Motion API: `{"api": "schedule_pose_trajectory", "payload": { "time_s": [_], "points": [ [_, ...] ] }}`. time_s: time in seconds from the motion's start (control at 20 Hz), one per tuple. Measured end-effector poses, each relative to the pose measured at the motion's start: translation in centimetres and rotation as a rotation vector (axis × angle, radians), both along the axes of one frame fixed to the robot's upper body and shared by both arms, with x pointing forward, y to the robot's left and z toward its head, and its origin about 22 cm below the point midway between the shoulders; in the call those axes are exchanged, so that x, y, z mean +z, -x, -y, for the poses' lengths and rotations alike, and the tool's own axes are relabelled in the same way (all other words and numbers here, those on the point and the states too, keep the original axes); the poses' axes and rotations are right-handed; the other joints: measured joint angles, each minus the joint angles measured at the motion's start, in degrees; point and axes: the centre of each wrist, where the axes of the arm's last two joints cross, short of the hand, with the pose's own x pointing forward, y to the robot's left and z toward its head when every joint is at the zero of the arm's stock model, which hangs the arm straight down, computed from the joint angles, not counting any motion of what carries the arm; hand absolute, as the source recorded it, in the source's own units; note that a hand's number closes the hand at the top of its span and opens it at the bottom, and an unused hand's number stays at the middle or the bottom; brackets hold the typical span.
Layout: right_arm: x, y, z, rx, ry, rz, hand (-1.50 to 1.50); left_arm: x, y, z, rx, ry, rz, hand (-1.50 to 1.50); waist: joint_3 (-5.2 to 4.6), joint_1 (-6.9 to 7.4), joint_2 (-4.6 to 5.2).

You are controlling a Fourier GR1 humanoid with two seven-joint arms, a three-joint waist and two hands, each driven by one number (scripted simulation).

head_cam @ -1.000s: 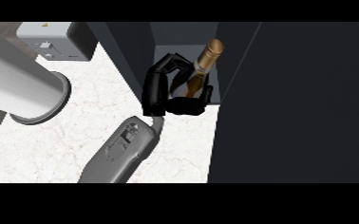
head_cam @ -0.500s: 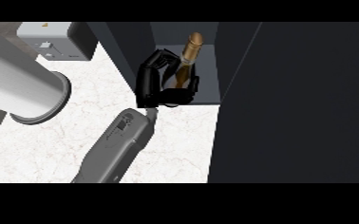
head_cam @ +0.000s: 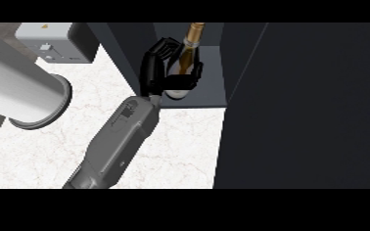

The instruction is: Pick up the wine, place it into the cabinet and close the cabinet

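Inside the open cabinet (head_cam: 211,89), near its front lip, the wine bottle (head_cam: 189,54) leaned neck-inward, the left hand (head_cam: 151,72) curled round its body. Whether the base rested on the cabinet floor could not be told.

Risks judged: letting go on a lean could topple the bottle out onto the counter (head_cam: 173,147). Fingers drawn back carelessly could drag it. The door (head_cam: 296,107) could strike a protruding base.

Count: one bottle, one cabinet, one door, one hand visible.

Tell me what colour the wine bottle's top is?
Gold, on the wine bottle; the head view shows it best.
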Motion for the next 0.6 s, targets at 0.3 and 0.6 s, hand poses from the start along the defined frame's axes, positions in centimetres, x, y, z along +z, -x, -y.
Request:
{"api": "schedule_pose_trajectory", "payload": {
  "time_s": [0.3, 0.6],
  "points": [
    [-0.5, 0.1, -0.2, 0.013, -0.017, 0.0, -1.5, -0.2, -1.6, -0.3, 0.021, -0.038, -0.028, 1.5, 0.01, -0.23, 0.08],
    [-0.6, 0.0, 0.2, 0.009, -0.002, 0.014, -1.5, 0.2, -3.4, -0.7, 0.048, -0.063, -0.006, 1.5, -0.01, -0.52, 0.21]
  ]
}}
